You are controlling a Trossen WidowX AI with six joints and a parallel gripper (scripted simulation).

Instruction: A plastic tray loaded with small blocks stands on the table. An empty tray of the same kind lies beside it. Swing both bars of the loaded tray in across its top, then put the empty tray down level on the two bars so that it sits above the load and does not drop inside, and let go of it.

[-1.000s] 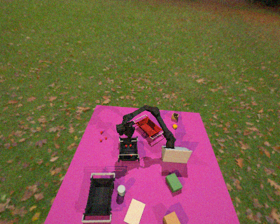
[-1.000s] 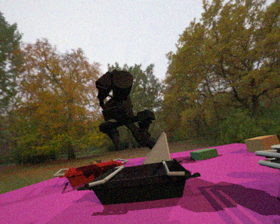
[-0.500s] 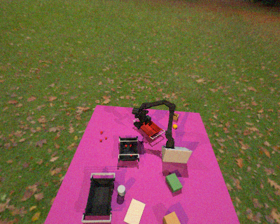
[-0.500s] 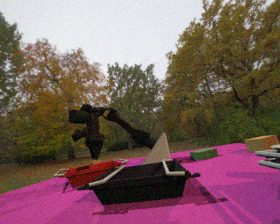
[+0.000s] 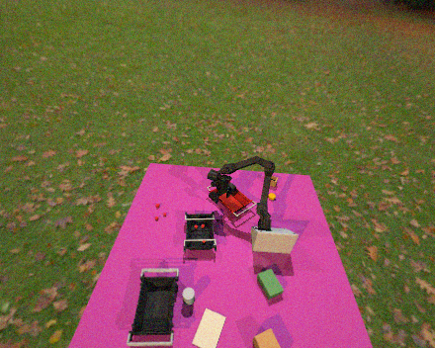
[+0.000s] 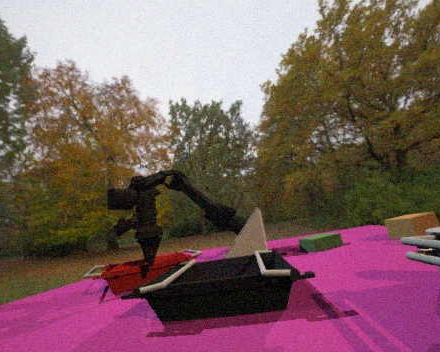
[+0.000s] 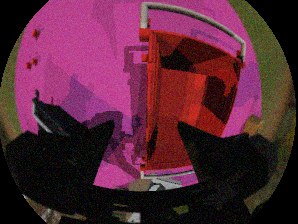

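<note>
The loaded black tray (image 5: pixel 186 233) (image 6: pixel 221 300) (image 7: pixel 57 116) holds small red blocks (image 5: pixel 203 225). Its far bar (image 5: pixel 200 217) and near bar (image 5: pixel 200 240) lie across its top near the ends; both show in the exterior view, one at left (image 6: pixel 167 283) and one at right (image 6: pixel 276 273). The empty red tray (image 5: pixel 240 202) (image 6: pixel 121 285) (image 7: pixel 185 90) stands behind it, turned at an angle, its bars out past its ends. My gripper (image 5: pixel 222 196) (image 6: pixel 146 269) (image 7: pixel 147 123) is open and empty, pointing down, its fingers either side of one long wall of the red tray in the wrist view. Exact fingertip height is unclear.
A larger black tray (image 5: pixel 156 306) and a white cylinder (image 5: pixel 188 296) stand at the front left. A pale wedge (image 5: pixel 275 241) (image 6: pixel 251 237) is by the arm's base, with a green block (image 5: pixel 270 283) and orange block (image 5: pixel 266 340) nearer. Loose red blocks (image 5: pixel 157 206) (image 7: pixel 36 33) lie left.
</note>
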